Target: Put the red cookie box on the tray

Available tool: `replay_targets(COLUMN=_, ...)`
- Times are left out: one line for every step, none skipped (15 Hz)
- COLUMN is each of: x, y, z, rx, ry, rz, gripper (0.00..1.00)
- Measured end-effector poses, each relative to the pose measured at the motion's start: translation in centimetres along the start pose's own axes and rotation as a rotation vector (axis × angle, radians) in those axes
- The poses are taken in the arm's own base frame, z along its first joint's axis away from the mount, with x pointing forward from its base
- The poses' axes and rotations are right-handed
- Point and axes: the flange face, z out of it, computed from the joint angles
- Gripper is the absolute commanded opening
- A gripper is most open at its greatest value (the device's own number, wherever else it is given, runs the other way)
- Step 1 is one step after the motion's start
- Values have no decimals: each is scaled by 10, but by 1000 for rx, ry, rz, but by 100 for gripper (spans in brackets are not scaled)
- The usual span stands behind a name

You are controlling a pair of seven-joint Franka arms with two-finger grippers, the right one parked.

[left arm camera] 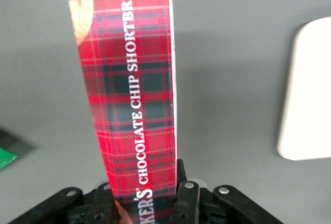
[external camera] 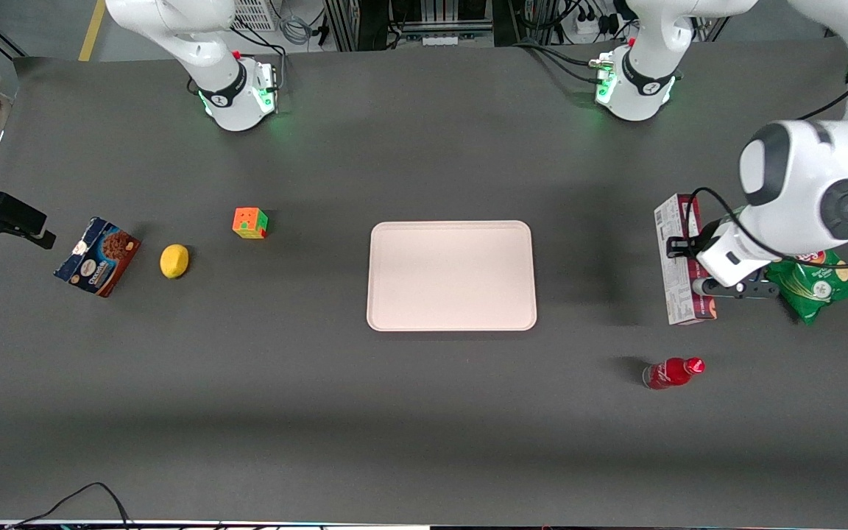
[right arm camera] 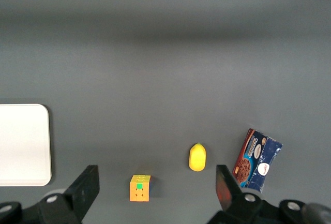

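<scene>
One long tartan cardboard red cookie box (left arm camera: 132, 89) clamped between gripper (left arm camera: 147, 193) jaws; one flat rounded tray (external camera: 452, 275) well apart

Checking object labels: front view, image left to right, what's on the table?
Blue-brown cookie box → lemon → Rubik's cube → tray → red bottle, red cookie box with the gripper on it → green chip bag.

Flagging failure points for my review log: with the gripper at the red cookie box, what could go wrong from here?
The gripper holds the red cookie box near its middle, but the long carton may pivot or slip when carried. The green chip bag lies right beside the arm and could get dragged. Carried low, the box might clip the tray rim.
</scene>
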Motion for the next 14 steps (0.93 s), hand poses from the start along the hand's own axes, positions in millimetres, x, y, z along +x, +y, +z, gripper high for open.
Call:
replay_targets(x=3, y=18, z=-26, rx=-7, ry=19, rz=27, gripper=15)
replay_targets(x=5, y=39, z=-47, rx=-10, ry=44, rz=45, gripper=13)
replay_targets(x=6, y=63, z=-65, rx=-13, ry=69, rz=53, gripper=13)
replay_targets(x=5, y=91, z=-79, rx=-16, ry=92, rz=52, gripper=13)
replay_targets(x=3, y=121, z=-87, rx=-21, ry=111, rz=41, gripper=12)
replay_targets(x=-1, y=155, z=-92, rx=-28, ry=121, rz=26, gripper=10)
replay_targets(x=-5, y=189, z=-91, rx=-29, ry=125, rz=6, gripper=10)
replay_targets(x=-8, y=222, z=-86, rx=-16, ry=129, rz=-12, gripper=10)
replay_targets(x=-9, y=250, z=-76, rx=4, ry=143, rz=-25, gripper=11)
replay_targets(x=-8, y=274, z=-63, rx=20, ry=164, rz=-34, gripper=11)
replay_targets(x=-6, y=292, z=-48, rx=27, ry=179, rz=-44, gripper=11)
replay_targets(x=-1, y=303, z=-30, rx=26, ry=181, rz=-52, gripper=11)
replay_targets(x=5, y=309, z=-12, rx=21, ry=175, rz=-57, gripper=11)
replay_targets(x=12, y=312, z=8, rx=18, ry=163, rz=-60, gripper=11)
